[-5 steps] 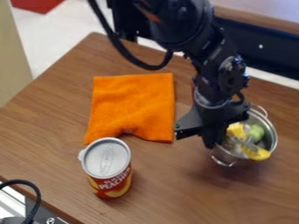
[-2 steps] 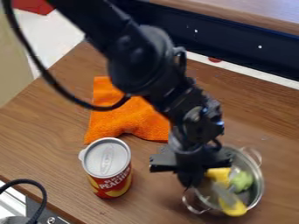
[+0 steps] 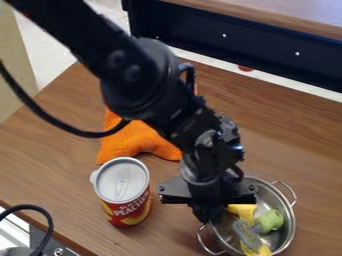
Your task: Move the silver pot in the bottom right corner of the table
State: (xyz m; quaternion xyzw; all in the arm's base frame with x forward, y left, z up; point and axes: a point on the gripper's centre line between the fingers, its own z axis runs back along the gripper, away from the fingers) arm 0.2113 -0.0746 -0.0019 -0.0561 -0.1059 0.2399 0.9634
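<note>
Silver pot sits right of the can, seemingly nearly placed; gripper, almost closed, pinches its rim; release remains.

Prob. robotics lab: robot arm w/ cable over wood-grain table, black beam behind.

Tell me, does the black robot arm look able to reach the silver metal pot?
Probably yes: its black gripper is at the left rim of the pot; the red cylindrical can stands aside.
</note>
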